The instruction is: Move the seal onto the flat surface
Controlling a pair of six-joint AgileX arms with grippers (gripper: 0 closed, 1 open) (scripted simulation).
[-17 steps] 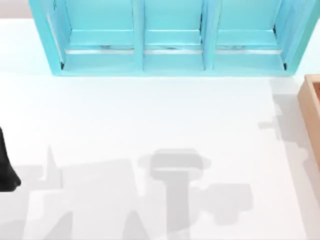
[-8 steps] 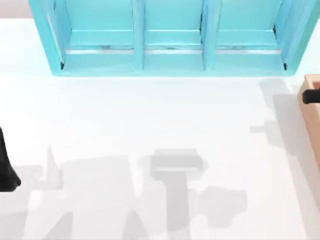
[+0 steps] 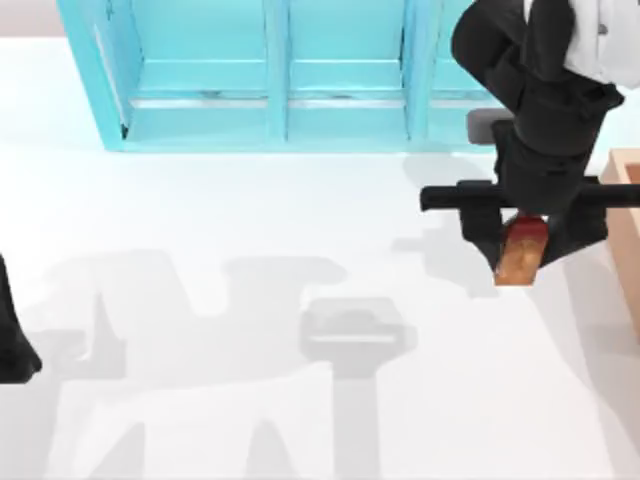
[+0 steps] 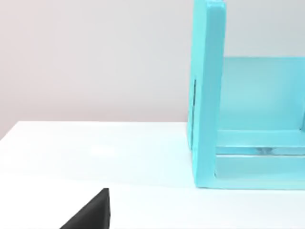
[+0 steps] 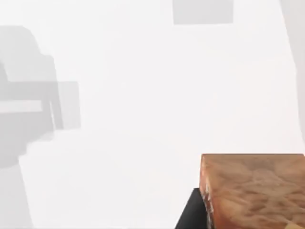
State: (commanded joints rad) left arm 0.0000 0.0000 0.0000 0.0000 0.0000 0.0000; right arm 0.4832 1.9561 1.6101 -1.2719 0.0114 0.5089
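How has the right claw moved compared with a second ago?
Yes. The right claw, holding the small orange-tan seal, came in leftward past the tan wooden box, in front of the turquoise shelf unit.

Shelf unit [image 3: 340,75]: turquoise, three open compartments, at the desk's far edge.
Wooden box [image 3: 625,215]: tan, right edge.

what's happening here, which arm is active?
The right gripper is the active one: it is shut on the small seal with a dark red top and orange-tan body, holding it over the broad white tabletop, near the right side beside the tan wooden box and in front of the turquoise shelf unit. The left arm sits parked at the table's left edge.
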